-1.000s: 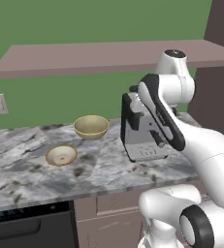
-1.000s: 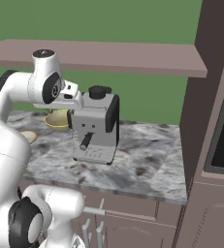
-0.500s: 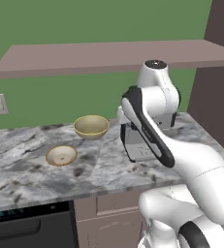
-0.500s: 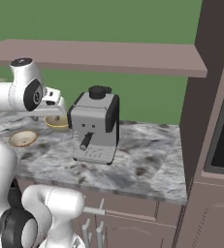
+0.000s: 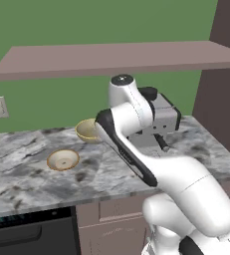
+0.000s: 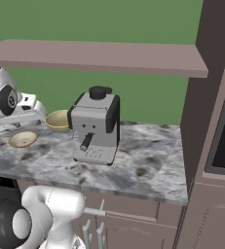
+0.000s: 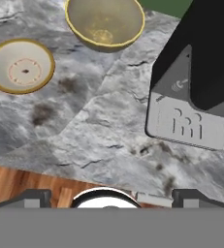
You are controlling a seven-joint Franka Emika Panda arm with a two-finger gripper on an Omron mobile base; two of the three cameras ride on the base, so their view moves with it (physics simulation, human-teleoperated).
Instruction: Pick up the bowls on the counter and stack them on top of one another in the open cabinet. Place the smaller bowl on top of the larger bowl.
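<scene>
Two bowls [image 7: 105, 22] on marbled counter [image 7: 99, 131]

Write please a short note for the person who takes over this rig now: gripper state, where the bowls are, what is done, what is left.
Gripper: open, holding nothing, above the counter.
Larger bowl: on the counter, left of the coffee machine.
Smaller bowl: on the counter, apart from the larger one.
Open cabinet: no bowl on it.
Done: nothing placed.
Left: larger bowl into the cabinet first, then smaller bowl on top.
</scene>
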